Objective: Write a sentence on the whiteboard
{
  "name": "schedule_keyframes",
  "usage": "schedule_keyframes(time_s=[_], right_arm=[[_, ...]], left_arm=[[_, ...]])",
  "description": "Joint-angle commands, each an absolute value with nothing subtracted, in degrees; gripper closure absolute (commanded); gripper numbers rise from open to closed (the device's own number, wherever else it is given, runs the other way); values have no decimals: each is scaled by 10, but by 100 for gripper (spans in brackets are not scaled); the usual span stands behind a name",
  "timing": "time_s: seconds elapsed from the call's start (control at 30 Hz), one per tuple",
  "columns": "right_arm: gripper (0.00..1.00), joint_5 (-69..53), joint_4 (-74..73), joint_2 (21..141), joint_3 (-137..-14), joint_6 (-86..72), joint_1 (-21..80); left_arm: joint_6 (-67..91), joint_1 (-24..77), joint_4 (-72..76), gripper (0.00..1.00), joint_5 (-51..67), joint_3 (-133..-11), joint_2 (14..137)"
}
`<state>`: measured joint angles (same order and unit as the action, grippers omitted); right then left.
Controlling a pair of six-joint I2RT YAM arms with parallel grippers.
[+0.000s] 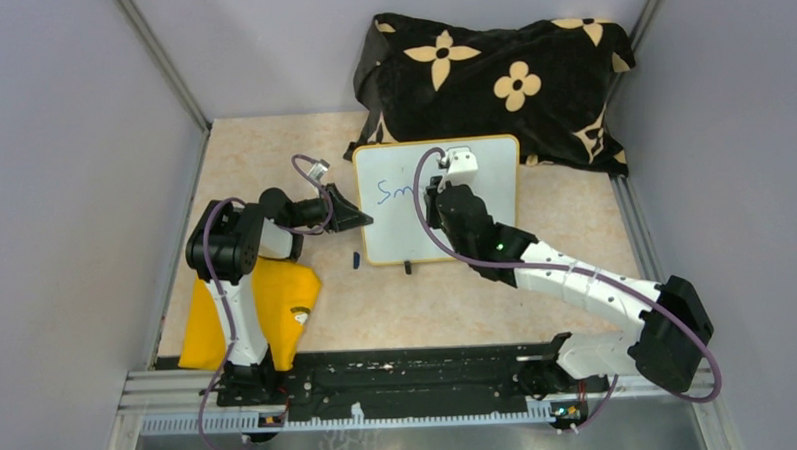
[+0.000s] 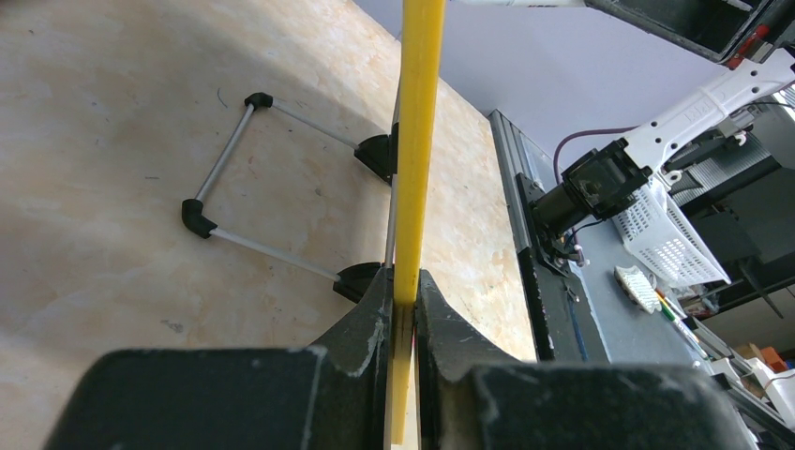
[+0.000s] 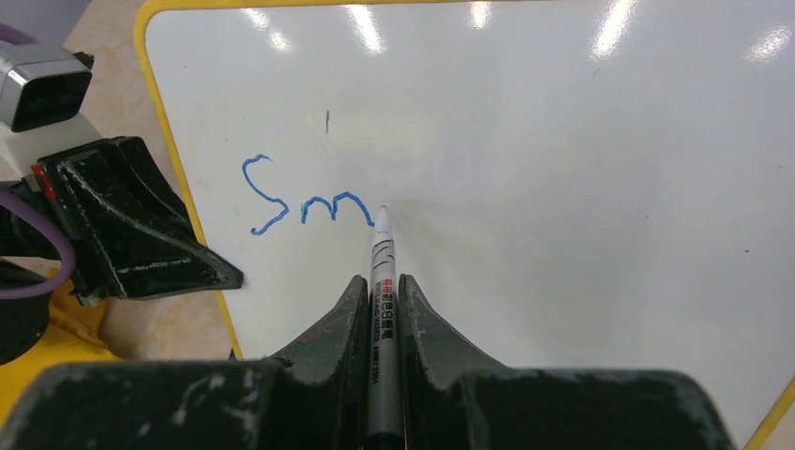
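Note:
The whiteboard (image 1: 473, 172) with a yellow-orange rim lies mid-table and bears blue letters "Sm" (image 1: 393, 192). My left gripper (image 1: 359, 219) is shut on the board's left rim; in the left wrist view the yellow rim (image 2: 417, 141) runs up from between its fingers (image 2: 370, 319). My right gripper (image 1: 436, 199) is over the board, shut on a silver marker (image 3: 382, 281). The marker's tip touches the board just right of the "m" (image 3: 333, 208). The board fills the right wrist view (image 3: 562, 169), where the left gripper (image 3: 192, 272) shows at the left edge.
A black cloth with tan flowers (image 1: 495, 82) lies bunched behind the board. A yellow object (image 1: 262, 310) sits by the left arm's base. The board's wire stand with black feet (image 2: 220, 169) shows under it. A small dark cap (image 1: 357, 258) lies near the board's front left corner.

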<state>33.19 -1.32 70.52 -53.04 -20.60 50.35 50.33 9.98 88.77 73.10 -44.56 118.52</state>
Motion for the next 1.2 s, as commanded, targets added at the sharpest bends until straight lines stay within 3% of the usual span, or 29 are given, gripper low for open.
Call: schedule_keyframes(time_s=[0.0, 1.17], right_arm=[[100, 337, 32, 697, -561, -196, 499], [100, 336, 7, 717, -522, -218, 484]], left_arm=[[507, 105, 1027, 100, 734, -450, 1204], [509, 105, 1026, 100, 734, -449, 1206]])
